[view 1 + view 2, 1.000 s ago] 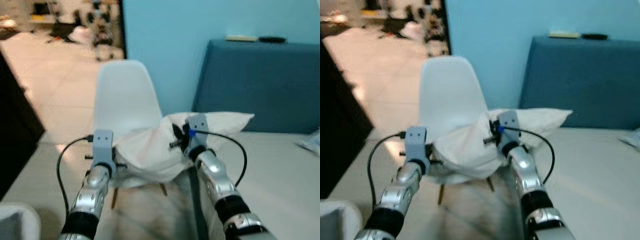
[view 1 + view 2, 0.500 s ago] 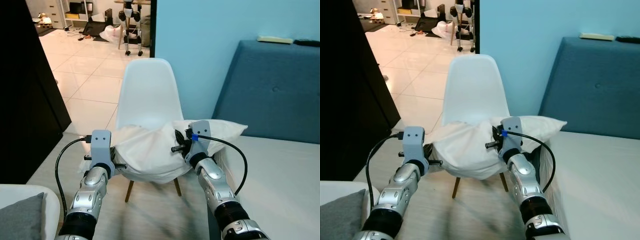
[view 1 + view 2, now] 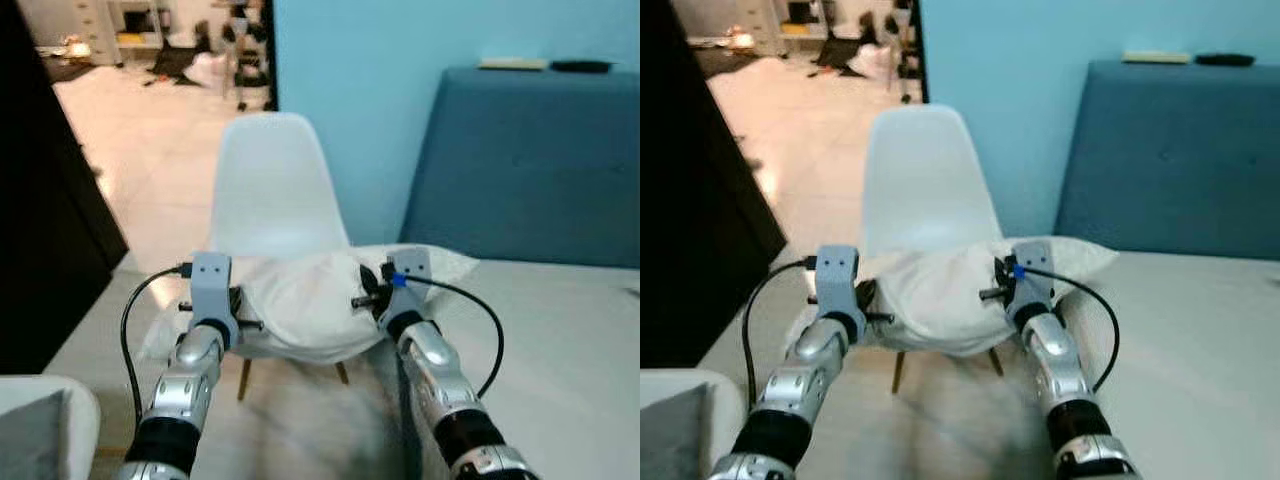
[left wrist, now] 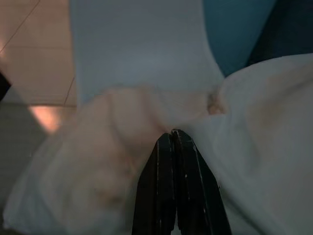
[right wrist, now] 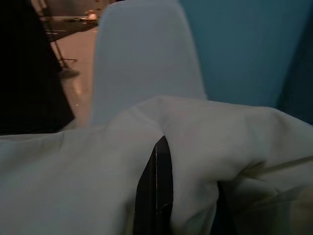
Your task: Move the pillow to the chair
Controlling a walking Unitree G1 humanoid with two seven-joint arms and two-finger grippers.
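Behind the work area stands a light blue wall (image 3: 340,90), with a dark blue headboard (image 3: 530,160) to the right and a tiled floor (image 3: 150,150) running off to the left. Directly ahead is the white chair (image 3: 275,180), with the white pillow (image 3: 310,305) held just above or on its seat; contact cannot be confirmed. The left gripper (image 4: 172,142) is pinched closed on a fold of the pillow's cloth, and the right gripper (image 5: 161,166) is likewise clamped on a fold at the opposite end. Risk: each grip holds only a small pinch of fabric, which may slip out. Risk: the pillow overhangs the seat on both sides, so an off-centre release could let it slide to the floor.
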